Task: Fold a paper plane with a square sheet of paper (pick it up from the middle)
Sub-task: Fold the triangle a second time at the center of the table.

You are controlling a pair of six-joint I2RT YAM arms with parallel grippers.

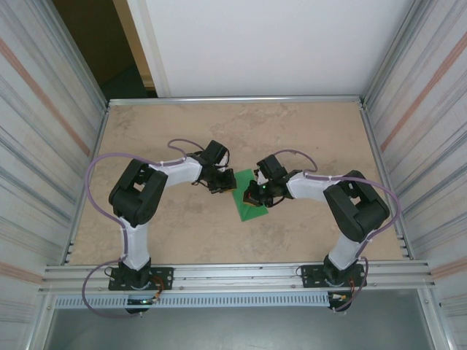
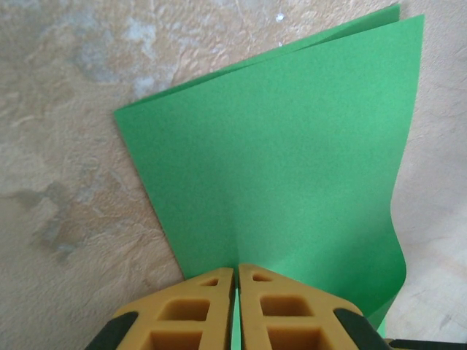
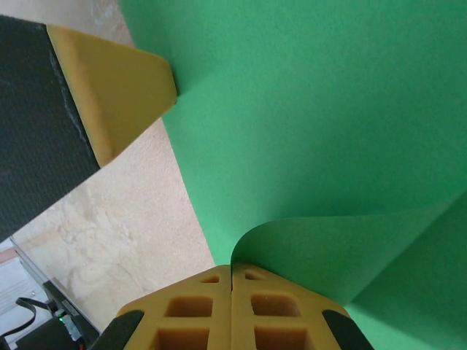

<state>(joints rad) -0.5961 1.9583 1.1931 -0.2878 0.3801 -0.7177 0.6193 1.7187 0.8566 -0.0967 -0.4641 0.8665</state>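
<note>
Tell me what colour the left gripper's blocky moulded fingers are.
Mustard yellow; the fingers show best in the left wrist view.

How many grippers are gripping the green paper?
2. The left gripper is shut on one edge of the folded square sheet of paper, near table centre; the right gripper pinches a curled layer near the same edge.

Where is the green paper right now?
In the top view, the green paper is near the middle of the table, held between the left gripper and the right gripper. Each wrist view shows its gripper shut on an edge.
</note>
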